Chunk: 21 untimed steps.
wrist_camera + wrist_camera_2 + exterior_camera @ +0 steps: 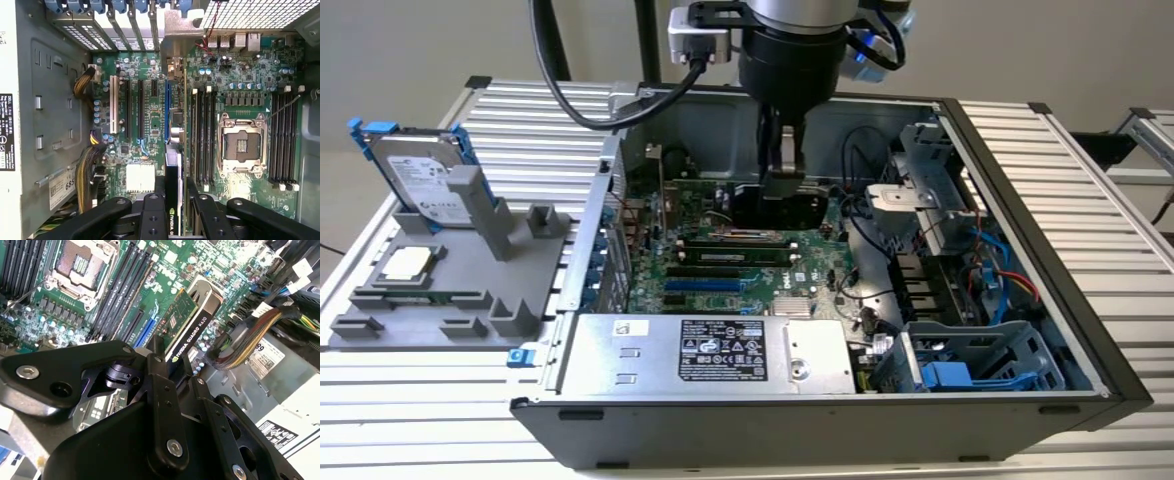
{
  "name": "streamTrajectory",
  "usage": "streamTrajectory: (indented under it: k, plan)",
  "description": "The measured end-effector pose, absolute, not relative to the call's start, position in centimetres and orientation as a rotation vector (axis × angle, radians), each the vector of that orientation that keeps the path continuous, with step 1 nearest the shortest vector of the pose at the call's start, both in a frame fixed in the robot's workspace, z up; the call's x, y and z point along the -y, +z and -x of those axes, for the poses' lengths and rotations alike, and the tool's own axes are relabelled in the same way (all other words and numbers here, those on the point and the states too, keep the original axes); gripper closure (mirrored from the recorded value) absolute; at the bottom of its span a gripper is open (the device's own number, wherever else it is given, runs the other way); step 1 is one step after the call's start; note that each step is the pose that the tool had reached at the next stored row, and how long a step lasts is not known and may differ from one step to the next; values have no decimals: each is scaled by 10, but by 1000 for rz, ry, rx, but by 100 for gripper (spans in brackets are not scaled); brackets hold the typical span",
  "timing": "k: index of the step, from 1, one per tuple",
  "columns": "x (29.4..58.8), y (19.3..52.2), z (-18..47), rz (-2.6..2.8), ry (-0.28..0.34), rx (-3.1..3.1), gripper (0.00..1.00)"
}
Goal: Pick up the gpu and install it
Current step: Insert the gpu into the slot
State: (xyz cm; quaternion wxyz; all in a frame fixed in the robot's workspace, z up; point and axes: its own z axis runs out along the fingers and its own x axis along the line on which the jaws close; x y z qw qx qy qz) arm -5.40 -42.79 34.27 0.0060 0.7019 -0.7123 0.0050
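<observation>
Fingers (172,377) clamp gpu (187,327) over motherboard (100,300)

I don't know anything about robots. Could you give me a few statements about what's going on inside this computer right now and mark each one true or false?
1. The gripper is clamped on the gpu. True.
2. The gpu is lying on the grey stand outside the case. False: it is held on edge above the motherboard, inside the open computer case.
3. The processor socket on the motherboard is uncovered. True.
4. The hard drive in its blue frame is inside the case. False: it stands upright on the grey stand, at the exterior view's left.
</observation>
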Motion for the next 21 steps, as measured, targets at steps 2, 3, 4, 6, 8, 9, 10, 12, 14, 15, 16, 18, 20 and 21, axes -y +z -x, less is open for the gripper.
streamTrajectory:
  k: [2, 3, 4, 6, 8, 9, 10, 12, 14, 15, 16, 18, 20, 21]
  plan:
    - [428, 342, 54, -2197, 15, 2229, 100]
    - [428, 342, 54, -2197, 15, 2229, 100]
    - [428, 341, 54, -2197, 15, 2229, 100]
    - [428, 341, 54, -2197, 15, 2229, 100]
    - [428, 340, 54, -2197, 15, 2229, 100]
    - [428, 340, 54, -2197, 15, 2229, 100]
    - [428, 340, 54, -2197, 15, 2229, 100]
    - [428, 339, 54, -2197, 15, 2229, 100]
    - [428, 338, 54, -2197, 15, 2229, 100]
    - [428, 338, 54, -2197, 15, 2229, 100]
    - [428, 337, 54, -2197, 15, 2229, 100]
    - [428, 336, 54, -2197, 15, 2229, 100]
    - [428, 336, 54, -2197, 15, 2229, 100]
    - [428, 335, 54, -2197, 15, 2229, 100]
